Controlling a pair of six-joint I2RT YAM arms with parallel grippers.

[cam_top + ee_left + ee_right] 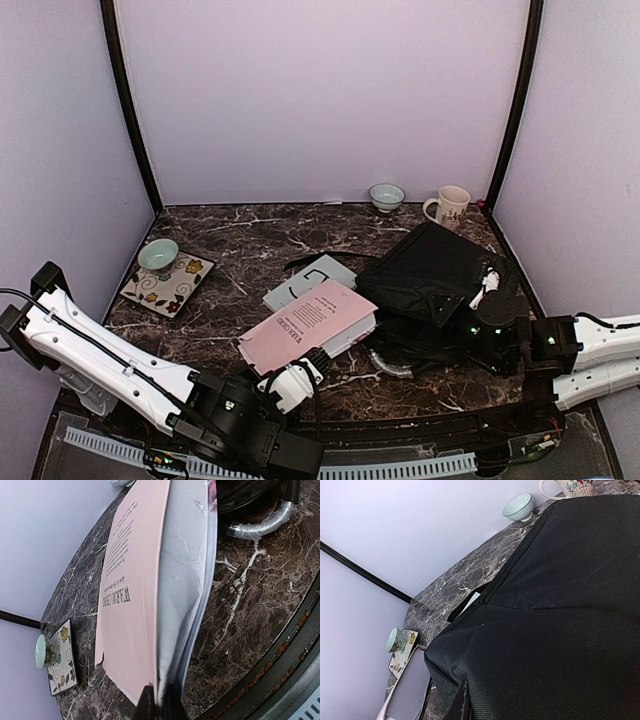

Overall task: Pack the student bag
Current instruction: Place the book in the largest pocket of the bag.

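1. The student bag (425, 270) is big, black, soft and made of cloth. It lies on the right half of the dark marble table (240, 240), turned at a slant, with one corner pointing to the back.
2. The right arm comes in low from the right side and lies almost flat over the table. The right gripper (485, 290) sits at the bag's near right edge. In its wrist view the black cloth fills about half the picture, and the jaws are squeezed together on a fold of that cloth.
3. The left arm comes from the near left corner, bends across the front edge and points toward the back. The left gripper (159, 707) has its jaws pressed tight on the near edge of a pink paper-covered book (308, 322).
4. The pink book lies just left of the bag, well apart from the right gripper. Its white pages bulge a little under the cover.
5. A flat grey-blue book (308, 278) peeks out from behind the pink one, right beside the bag's left side.
6. A bent tube wrapped in silver tape (265, 524) lies on the table in front of the bag.
7. At the left, a small green cup (157, 255) stands on a square flowered plate (180, 290).
8. At the back wall are a pale green bowl (387, 196) and a cream mug (448, 206).
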